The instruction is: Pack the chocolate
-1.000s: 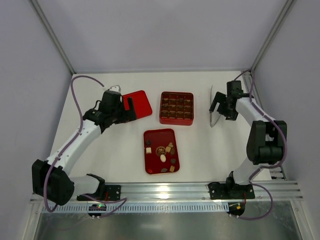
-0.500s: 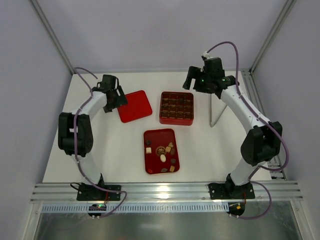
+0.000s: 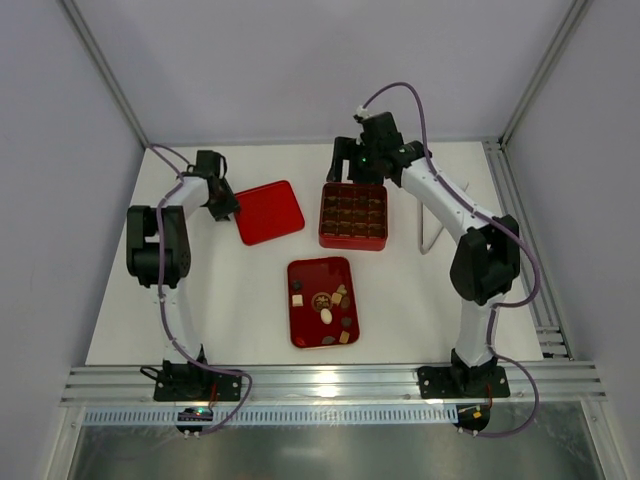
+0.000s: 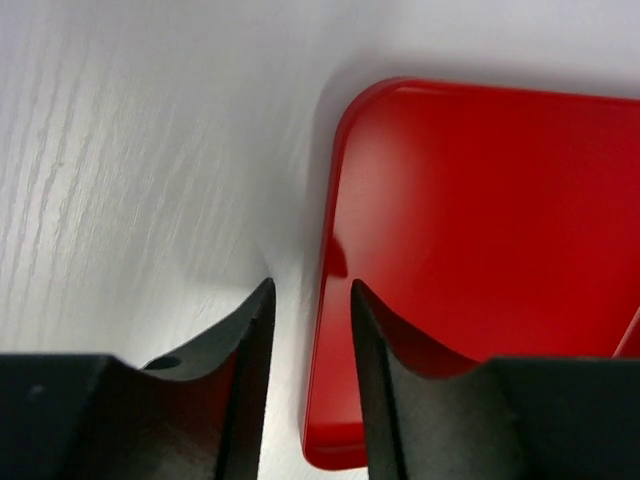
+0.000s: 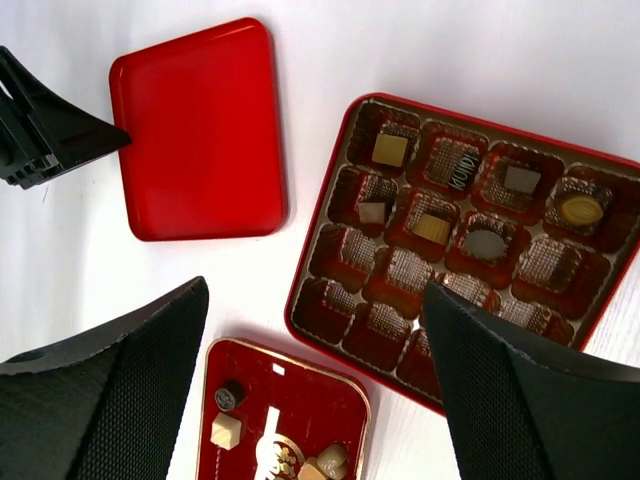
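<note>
Workspace, left to right. My left gripper point(image 4: 310, 292), jaws narrowed, straddles the left rim of the flat glossy red rectangular lid point(image 3: 270, 212); whether it pinches the rim I cannot tell. Near centre, loose brown, tan and cream chocolate pieces point(image 3: 327, 316) lie in the shallow red rectangular tray point(image 3: 305, 272); a few sit in the square red box with brown grid compartments point(image 3: 353, 243) just beyond. My right gripper point(image 5: 315, 290) hovers empty above that box, jaws wide. Advised: descend on one isolated piece, clear of neighbours and tray wall. A thin grey bent frame point(image 3: 428, 225) lies right, unobstructive.
</note>
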You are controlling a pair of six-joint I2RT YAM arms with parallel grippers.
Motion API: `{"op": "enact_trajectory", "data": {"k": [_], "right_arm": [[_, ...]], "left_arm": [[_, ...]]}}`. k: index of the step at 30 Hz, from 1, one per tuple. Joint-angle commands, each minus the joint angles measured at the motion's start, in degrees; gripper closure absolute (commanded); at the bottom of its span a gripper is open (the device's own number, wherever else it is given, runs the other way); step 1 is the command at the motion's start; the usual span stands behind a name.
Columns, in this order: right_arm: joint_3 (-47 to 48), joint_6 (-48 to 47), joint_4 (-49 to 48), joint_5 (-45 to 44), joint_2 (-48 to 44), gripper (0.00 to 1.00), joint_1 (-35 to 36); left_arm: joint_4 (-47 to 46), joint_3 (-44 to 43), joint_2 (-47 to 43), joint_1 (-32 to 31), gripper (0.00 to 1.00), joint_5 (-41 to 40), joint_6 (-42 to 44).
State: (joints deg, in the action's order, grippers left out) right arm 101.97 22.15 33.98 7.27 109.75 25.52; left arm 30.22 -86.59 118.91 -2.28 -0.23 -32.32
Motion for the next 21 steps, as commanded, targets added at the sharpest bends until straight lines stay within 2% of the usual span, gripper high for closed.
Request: {"op": "enact_trajectory", "data": {"k": [1,2,3,5,7,14,18,21], "right_arm": [[7.6,-1.23,-0.4,3.18,2.91,0.13,0.41],[9.28,-1.5,0.29,3.63,4.23,0.13,0.93],[10.95,-1.76,0.74,3.98,6.94,0.13,1.2],[15.78,-2.29,1.53,5.55,9.76,0.13,1.46],[18.07,-2.29,1.44,6.88,13.28,0.13,1.81],[24.23,-3.17,-0.4,11.71,20.49,0.13,1.99],[27.05,-5.09,-0.67,12.86,22.96,0.14,2.87],[29.42,-5.8,-0.4,12.6,25.24,0.14,3.22]], "left_arm": [[-2.27,-1.31,2.11,0.44,0.65,3.92,0.33],[-2.53,-1.39,2.46,0.53,0.69,4.7,0.15],[-2.71,-1.31,2.73,0.44,0.76,5.32,-0.03],[-3.06,-1.39,3.52,0.53,0.83,6.29,-0.38],[-3.15,-1.39,3.87,0.7,0.99,7.34,-0.9],[-6.13,1.15,1.24,2.11,1.0,14.81,-2.92],[-10.61,3.52,-0.34,5.44,1.0,24.12,-4.86],[-10.79,3.79,-1.23,5.98,1.0,25.37,-3.63]]}}
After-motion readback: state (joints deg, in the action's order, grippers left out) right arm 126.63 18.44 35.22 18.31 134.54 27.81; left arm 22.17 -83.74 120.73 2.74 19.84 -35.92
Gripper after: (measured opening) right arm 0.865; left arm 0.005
